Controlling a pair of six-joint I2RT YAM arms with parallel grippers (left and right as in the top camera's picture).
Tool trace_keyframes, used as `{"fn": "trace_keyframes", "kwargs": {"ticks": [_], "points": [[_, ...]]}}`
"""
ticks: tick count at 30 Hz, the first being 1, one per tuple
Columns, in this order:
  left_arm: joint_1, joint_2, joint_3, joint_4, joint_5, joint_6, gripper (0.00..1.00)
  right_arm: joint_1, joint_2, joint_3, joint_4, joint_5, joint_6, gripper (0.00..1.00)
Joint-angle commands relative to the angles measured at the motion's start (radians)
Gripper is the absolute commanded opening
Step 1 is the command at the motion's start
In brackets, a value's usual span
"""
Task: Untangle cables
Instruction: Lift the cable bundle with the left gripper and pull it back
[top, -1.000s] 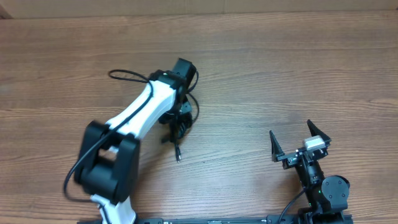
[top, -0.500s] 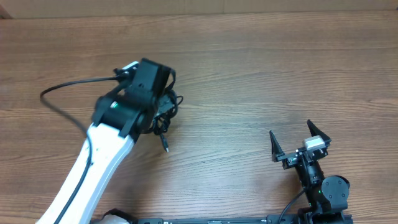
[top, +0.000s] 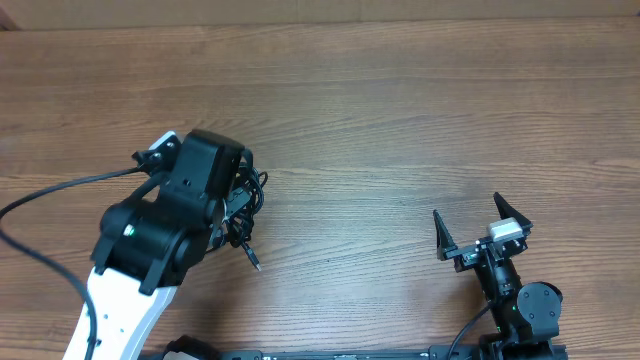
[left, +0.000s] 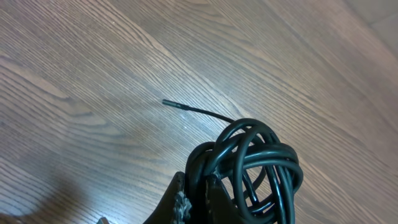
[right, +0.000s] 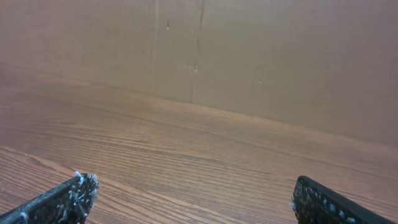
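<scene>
The cables (top: 251, 193) are a tangled bundle of thin black cord, lifted off the wooden table (top: 400, 120) at centre left. My left gripper (top: 234, 212) is shut on the cables, mostly hidden under its own wrist. One loose strand hangs down to a plug end (top: 256, 263). In the left wrist view the cables (left: 261, 155) loop out from between the fingers (left: 214, 198) of my left gripper (left: 198, 196), and a plug end (left: 171, 103) sticks out to the left. My right gripper (top: 466, 204) stands open at the near right, far from the bundle, with nothing between its fingertips (right: 79, 186).
The left arm's thick black wire (top: 50, 195) sweeps out to the left edge. A brown cardboard wall (right: 249, 56) stands along the table's far side. Bare wood lies in front of the right gripper (right: 193, 185).
My left arm has swung left and toward the near edge, carrying the cable bundle with it. The right arm has not moved.
</scene>
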Motion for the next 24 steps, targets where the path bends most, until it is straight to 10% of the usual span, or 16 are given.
{"fn": "trace_keyframes", "kwargs": {"ticks": [1,10,24], "points": [[0.002,-0.047,0.007,-0.01,0.027,-0.035,0.04,0.006,-0.008,-0.01,0.008,-0.048,0.008,1.0],[0.002,-0.049,0.007,-0.061,0.092,-0.035,0.04,0.006,0.001,-0.01,0.014,-0.162,0.561,1.0],[0.002,-0.049,0.007,0.0,0.28,-0.038,0.04,0.006,0.015,0.095,-0.049,-0.44,0.571,1.0]]}}
